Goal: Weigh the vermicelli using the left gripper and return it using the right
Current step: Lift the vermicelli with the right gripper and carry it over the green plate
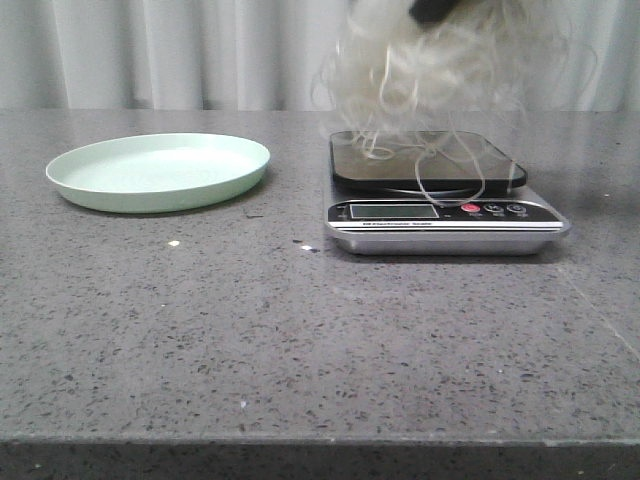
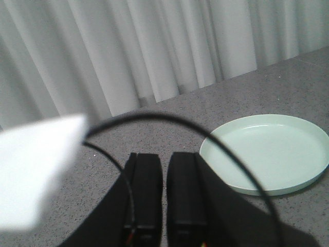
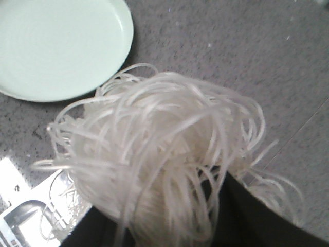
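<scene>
Right gripper point(image 1: 432, 10): clenched on the loose tangle of translucent whitish vermicelli point(image 1: 440, 70), held above the scale.
Left gripper point(image 2: 164, 193): black fingers point(image 2: 146, 190) nearly closed, nothing between them.
Vermicelli: trailing strands touch the black-topped steel kitchen scale point(image 1: 440, 215).
Pale green round plate point(image 1: 158, 170): at nine o'clock from the scale, on the grey speckled stone table point(image 1: 300, 340).

Pale grey pleated curtains point(image 1: 150, 50) hang across the whole back, behind a speckled grey stone bench point(image 1: 300, 340) under soft, even light.
</scene>
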Robot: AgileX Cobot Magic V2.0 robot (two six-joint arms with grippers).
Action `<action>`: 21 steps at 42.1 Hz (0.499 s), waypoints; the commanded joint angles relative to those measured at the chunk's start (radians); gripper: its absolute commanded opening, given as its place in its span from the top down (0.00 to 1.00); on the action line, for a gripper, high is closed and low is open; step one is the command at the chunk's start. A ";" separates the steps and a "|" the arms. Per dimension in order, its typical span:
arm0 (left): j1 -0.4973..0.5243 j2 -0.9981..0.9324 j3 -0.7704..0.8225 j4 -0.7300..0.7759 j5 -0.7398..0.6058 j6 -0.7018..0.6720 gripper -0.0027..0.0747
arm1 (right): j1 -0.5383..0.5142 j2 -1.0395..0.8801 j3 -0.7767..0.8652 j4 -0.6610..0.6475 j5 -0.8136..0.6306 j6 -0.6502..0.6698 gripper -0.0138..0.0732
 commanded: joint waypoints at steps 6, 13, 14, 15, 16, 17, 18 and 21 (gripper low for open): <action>-0.004 0.005 -0.030 -0.013 -0.082 -0.014 0.78 | 0.000 -0.063 -0.181 0.045 -0.046 -0.009 0.67; -0.004 0.005 -0.030 -0.013 -0.082 -0.014 0.78 | 0.032 -0.055 -0.286 0.119 -0.059 -0.009 0.67; -0.004 0.005 -0.030 -0.013 -0.082 -0.014 0.78 | 0.041 -0.050 -0.303 0.126 -0.060 -0.009 0.67; -0.004 0.005 -0.030 -0.013 -0.082 -0.014 0.78 | 0.053 -0.045 -0.317 0.131 -0.061 -0.009 0.67; -0.004 0.005 -0.030 -0.013 -0.082 -0.014 0.78 | 0.062 -0.039 -0.329 0.134 -0.064 -0.009 0.67; -0.004 0.005 -0.030 -0.013 -0.082 -0.014 0.78 | 0.073 -0.033 -0.347 0.138 -0.064 -0.009 0.67; -0.004 0.005 -0.030 -0.013 -0.082 -0.014 0.78 | 0.089 -0.022 -0.360 0.139 -0.064 -0.009 0.67; -0.004 0.005 -0.030 -0.013 -0.082 -0.014 0.78 | 0.129 0.009 -0.400 0.139 -0.065 -0.009 0.67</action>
